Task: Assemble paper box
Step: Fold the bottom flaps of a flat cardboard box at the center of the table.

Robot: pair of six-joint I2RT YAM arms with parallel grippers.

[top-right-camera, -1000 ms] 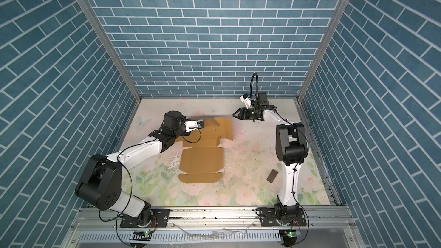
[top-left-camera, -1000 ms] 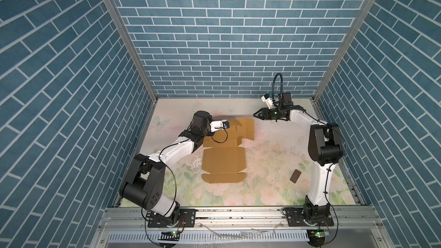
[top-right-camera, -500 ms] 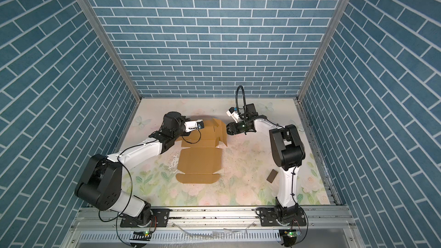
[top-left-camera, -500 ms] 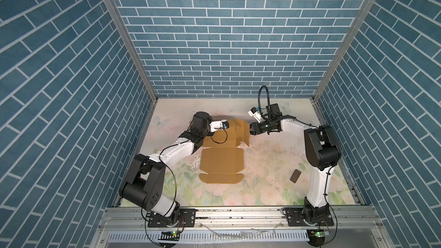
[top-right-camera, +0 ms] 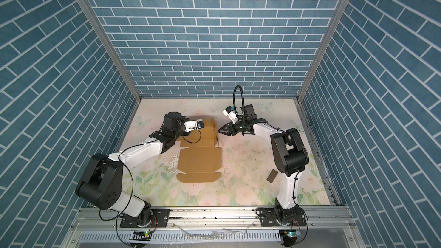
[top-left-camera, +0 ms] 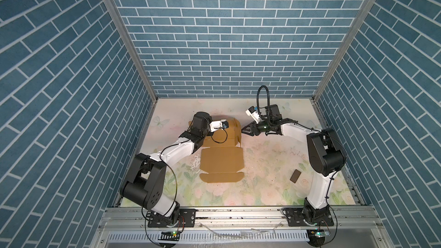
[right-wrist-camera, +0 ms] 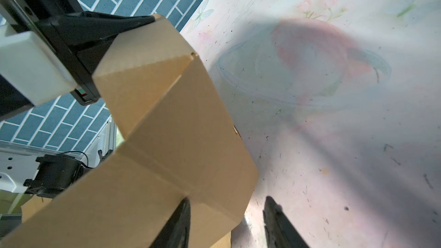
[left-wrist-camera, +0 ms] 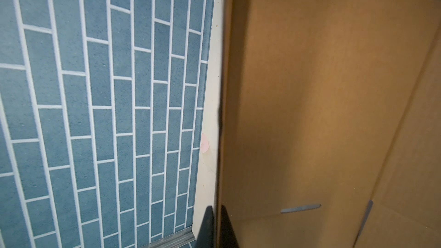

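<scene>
Tan paper box (top-left-camera: pixel 222 161) flap pinched in left hand (left-wrist-camera: pixel 216 211).

Your top views are bright, evenly lit and sharp, though the walls (top-left-camera: pixel 59 91) splay outward toward the edges. In the right wrist view a broad soft shadow lies on the mat (right-wrist-camera: pixel 346 151), and the right gripper (right-wrist-camera: pixel 226 220) blurs up close. In the left wrist view the paper box (left-wrist-camera: pixel 334 115) looks dim and soft.

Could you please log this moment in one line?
box: partly folded | left tool: shut on box | right tool: open, beside box
</scene>
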